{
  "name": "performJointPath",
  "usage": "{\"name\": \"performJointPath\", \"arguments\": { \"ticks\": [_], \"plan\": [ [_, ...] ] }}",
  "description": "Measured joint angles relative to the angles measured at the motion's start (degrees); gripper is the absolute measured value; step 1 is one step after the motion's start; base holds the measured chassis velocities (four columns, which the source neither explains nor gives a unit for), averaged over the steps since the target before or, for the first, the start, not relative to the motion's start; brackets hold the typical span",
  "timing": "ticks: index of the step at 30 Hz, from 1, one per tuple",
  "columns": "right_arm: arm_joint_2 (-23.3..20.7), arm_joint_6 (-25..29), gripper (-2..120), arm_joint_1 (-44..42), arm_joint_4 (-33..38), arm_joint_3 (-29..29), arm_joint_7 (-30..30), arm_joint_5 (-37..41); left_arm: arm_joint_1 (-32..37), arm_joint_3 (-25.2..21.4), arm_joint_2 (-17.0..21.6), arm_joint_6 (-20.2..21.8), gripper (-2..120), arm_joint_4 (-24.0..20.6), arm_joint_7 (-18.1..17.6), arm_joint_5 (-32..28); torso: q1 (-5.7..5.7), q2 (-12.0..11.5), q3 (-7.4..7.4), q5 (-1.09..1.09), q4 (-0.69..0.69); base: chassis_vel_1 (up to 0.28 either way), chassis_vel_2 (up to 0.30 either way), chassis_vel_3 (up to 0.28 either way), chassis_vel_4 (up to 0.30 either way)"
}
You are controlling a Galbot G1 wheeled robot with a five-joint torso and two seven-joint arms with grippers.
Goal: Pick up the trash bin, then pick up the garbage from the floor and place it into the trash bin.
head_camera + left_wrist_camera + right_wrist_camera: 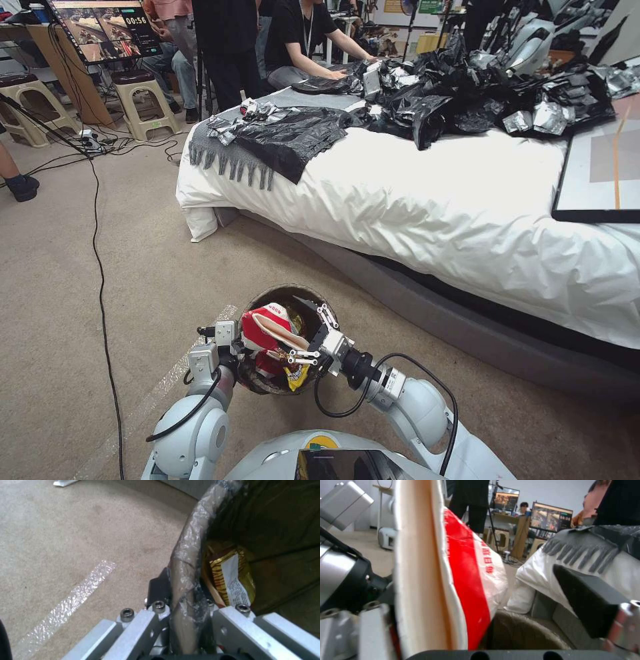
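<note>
The trash bin (263,390), with its dark liner over the rim, hangs just above the carpet in front of me. My left gripper (230,347) is shut on its left rim; in the left wrist view the liner-wrapped rim (188,555) runs between that gripper's (186,610) fingers. Garbage fills the bin: a crushed red-and-white cup (267,323) with a tan inside and a yellow wrapper (297,377), which also shows in the left wrist view (233,580). My right gripper (313,335) stands open over the bin's right side. The cup (466,580) leans against one of its fingers; the black pad (586,600) stands well apart.
A bed with a white sheet (433,200) runs along the right, its dark base (433,300) close behind the bin. Black plastic sheets (467,93) and a grey scarf (220,153) lie on it. A black cable (100,280) and a tape strip (167,393) cross the carpet at left.
</note>
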Motion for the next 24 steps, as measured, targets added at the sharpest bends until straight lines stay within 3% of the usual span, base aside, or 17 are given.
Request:
{"name": "performJointPath", "arguments": {
  "ticks": [6, 17, 24],
  "plan": [
    [-0.1, 0.0, 100, 0.2, 0.1, 0.1, -0.1, 0.2, 0.0, 0.0, 0.0, 0.1, 3, 0.0, 0.0, 0.0, 0.0, 0.0, 0.0, 0.0, 0.0, 0.0, 0.0, 0.0, 0.0],
    [0.1, -0.1, 100, 0.6, 0.2, 0.3, 0.1, 0.5, -0.1, -0.1, 0.1, 0.2, 3, 0.1, 0.0, -0.2, 0.0, 0.0, 0.0, 0.0, 0.0, 0.0, 0.0, 0.0, 0.0],
    [-0.2, -4.1, 100, 2.0, 1.1, 1.0, 6.0, 1.1, 0.2, -0.2, 0.2, 0.3, 3, -0.5, 0.0, -0.3, 0.0, 0.0, 0.0, 0.0, 0.0, 0.0, 0.0, 0.0, 0.0]
  ]
}}
